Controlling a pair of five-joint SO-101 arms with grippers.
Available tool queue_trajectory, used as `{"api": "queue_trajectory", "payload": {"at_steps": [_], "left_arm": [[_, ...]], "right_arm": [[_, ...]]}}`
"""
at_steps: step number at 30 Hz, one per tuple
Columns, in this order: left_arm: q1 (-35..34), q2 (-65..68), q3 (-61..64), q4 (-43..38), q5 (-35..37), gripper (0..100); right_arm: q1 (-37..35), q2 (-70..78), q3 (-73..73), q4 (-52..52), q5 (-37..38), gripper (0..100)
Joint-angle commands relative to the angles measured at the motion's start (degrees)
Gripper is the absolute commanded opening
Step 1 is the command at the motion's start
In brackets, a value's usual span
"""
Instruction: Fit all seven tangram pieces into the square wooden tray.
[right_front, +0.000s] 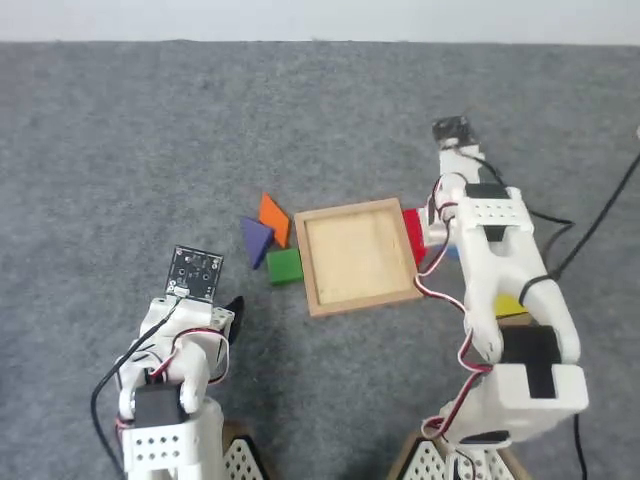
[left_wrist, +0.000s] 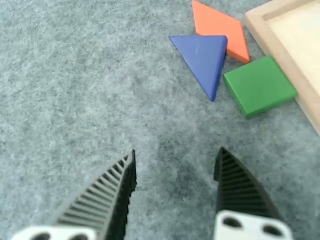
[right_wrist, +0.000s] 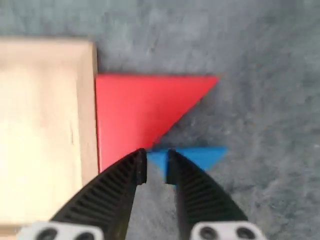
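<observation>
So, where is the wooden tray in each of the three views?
High view: tray mid-table, green square on one side, red triangle on the other.
Left wrist view: tray beside the green square.
Right wrist view: tray against the red triangle.
Shared landmark: the grey mat under it.

High view: fixed, steep downward look from behind the arms; tray (right_front: 304, 262) central, left arm (right_front: 170, 400) at 7 o'clock, right arm (right_front: 510, 300) at 4 o'clock.
Left wrist view: low, looking past left gripper (left_wrist: 175, 157).
Right wrist view: closer still, past right gripper (right_wrist: 156, 155).
Overlap with high view: green square (left_wrist: 258, 86), tray rim; red triangle (right_wrist: 140, 110).
</observation>
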Motion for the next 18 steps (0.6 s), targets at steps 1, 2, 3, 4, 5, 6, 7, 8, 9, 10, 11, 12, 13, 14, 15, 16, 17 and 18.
{"api": "queue_trajectory", "payload": {"at_steps": [1, 2, 3, 4, 5, 6, 7, 8, 9, 10, 11, 12, 13, 14, 15, 16, 17, 18], "left_arm": [[0.1, -1.2, -0.5, 0.4, -1.0, 25], [0.1, -1.2, -0.5, 0.4, -1.0, 25], [0.1, -1.2, -0.5, 0.4, -1.0, 25], [0.1, -1.2, -0.5, 0.4, -1.0, 25], [0.1, -1.2, -0.5, 0.4, -1.0, 25], [0.1, -1.2, -0.5, 0.4, -1.0, 25], [0.1, -1.2, -0.5, 0.4, -1.0, 25], [0.1, -1.2, -0.5, 0.4, -1.0, 25], [0.1, -1.2, -0.5, 0.4, -1.0, 25], [0.1, -1.2, -0.5, 0.4, -1.0, 25], [0.1, -1.2, -0.5, 0.4, -1.0, 25], [0.1, -1.2, -0.5, 0.4, -1.0, 25], [0.1, -1.2, -0.5, 0.4, -1.0, 25], [0.1, -1.2, -0.5, 0.4, -1.0, 25], [0.1, -1.2, -0.5, 0.4, -1.0, 25], [0.1, -1.2, -0.5, 0.4, -1.0, 25], [0.1, -1.2, -0.5, 0.4, -1.0, 25], [0.1, -1.2, -0.5, 0.4, -1.0, 25]], "right_arm": [[-0.6, -3.7, -5.2, -1.2, -4.7, 17.3], [-0.7, -3.1, -5.9, -1.4, -6.2, 18.8], [-1.2, -2.2, -6.8, -1.7, -7.6, 19.9], [-1.7, -0.8, -7.7, -1.7, -8.4, 20.9], [-2.2, 0.7, -8.9, -1.5, -9.1, 21.7], [-2.8, 2.4, -9.7, -1.5, -9.2, 22.6], [-3.2, 4.3, -10.5, -1.5, -9.5, 23.4], [-3.6, 6.3, -11.4, -1.5, -9.5, 24.0], [-4.1, 8.3, -12.4, -1.5, -9.5, 24.4], [-4.5, 10.2, -13.4, -1.5, -9.5, 24.5], [-4.9, 11.6, -14.3, -1.5, -9.3, 24.4], [-5.2, 13.1, -15.2, -1.2, -9.2, 24.3], [-5.5, 14.4, -16.4, 0.0, -9.1, 24.3], [-5.8, 15.7, -17.7, 1.6, -9.1, 24.3], [-5.9, 16.7, -19.0, 3.6, -9.1, 24.3], [-6.0, 17.8, -20.2, 5.4, -9.1, 24.3], [-6.0, 18.8, -21.5, 7.1, -9.1, 24.3], [-6.0, 19.7, -22.7, 8.2, -9.1, 24.3]]}}
